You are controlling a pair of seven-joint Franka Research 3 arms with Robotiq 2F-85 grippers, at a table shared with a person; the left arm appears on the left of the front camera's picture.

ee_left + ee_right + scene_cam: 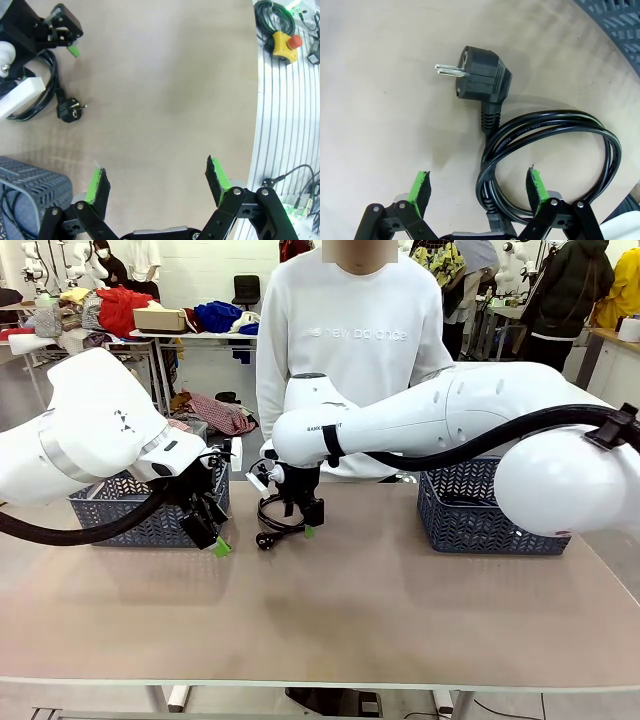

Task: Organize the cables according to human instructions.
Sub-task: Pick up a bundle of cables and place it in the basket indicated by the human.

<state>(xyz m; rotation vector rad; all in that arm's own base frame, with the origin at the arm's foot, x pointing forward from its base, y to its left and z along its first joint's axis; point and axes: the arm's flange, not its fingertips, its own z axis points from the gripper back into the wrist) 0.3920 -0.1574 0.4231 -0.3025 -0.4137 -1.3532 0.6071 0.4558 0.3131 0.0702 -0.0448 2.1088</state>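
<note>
One coiled black cable (272,512) lies on the table near the far edge, its round plug (265,540) pointing toward me. My right gripper (303,525) hangs low over it, open. In the right wrist view the coil (555,125) passes between the green pads (536,184), and the plug (482,75) lies ahead with its pins to the left. My left gripper (215,535) hovers open in front of the left basket with nothing in it. From the left wrist, the same plug (70,109) lies off to the upper left of the open left gripper (157,182). A black cord (7,210) shows inside the basket.
Two dark mesh baskets stand at the far edge, one left (120,515) and one right (480,510). A person in a white sweatshirt (350,330) stands behind the table. A yellow emergency-stop button (284,44) sits on the rail beside the table. Bare tabletop (380,610) spreads in front.
</note>
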